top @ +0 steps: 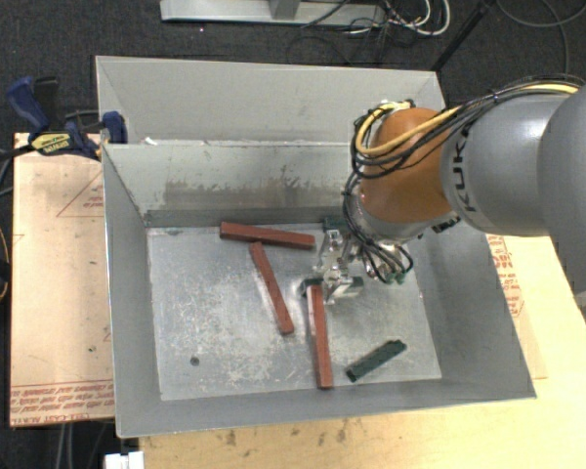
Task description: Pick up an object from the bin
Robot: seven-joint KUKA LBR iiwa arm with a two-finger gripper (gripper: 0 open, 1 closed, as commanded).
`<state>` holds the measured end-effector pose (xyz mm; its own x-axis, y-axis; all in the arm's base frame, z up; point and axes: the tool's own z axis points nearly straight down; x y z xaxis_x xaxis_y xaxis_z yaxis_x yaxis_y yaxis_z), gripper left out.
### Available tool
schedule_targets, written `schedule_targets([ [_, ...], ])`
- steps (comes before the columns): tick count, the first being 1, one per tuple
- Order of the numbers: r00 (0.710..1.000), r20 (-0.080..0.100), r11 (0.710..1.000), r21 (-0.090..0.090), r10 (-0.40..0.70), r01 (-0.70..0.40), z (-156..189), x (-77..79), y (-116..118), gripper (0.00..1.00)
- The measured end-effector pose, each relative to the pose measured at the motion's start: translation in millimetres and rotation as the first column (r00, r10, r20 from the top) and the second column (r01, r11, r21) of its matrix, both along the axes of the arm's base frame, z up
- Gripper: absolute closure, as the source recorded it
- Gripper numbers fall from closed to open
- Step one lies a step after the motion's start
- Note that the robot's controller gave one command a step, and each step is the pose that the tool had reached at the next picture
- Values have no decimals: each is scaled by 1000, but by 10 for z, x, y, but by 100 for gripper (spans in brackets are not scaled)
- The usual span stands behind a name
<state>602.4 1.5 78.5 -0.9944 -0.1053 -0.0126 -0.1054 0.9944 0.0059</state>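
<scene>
My gripper (pixel 330 274) hangs low in the middle of the bin, right of centre, under the arm's orange cover. Its fingertips are down at the upper end of a long reddish-brown stick (pixel 319 336) that runs toward the bin's front. A second reddish-brown stick (pixel 272 287) lies slanted just left of the gripper. A third (pixel 267 234) lies across the back, behind the gripper. A short dark green block (pixel 376 359) rests at the front right, beyond the first stick's lower end.
The arm and its orange cover with cables reach in from the right and hide the bin's back right part. Bare bin floor spreads along the left side and the front left.
</scene>
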Motion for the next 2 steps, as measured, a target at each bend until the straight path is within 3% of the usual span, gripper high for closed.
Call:
schedule_targets([
  [1, 1000, 0, 1000, 0, 0, 0, 0, 0, 0, 100],
  [2, 989, -5, 989, -7, 148, -148, 1603, 48, -71, 100],
])
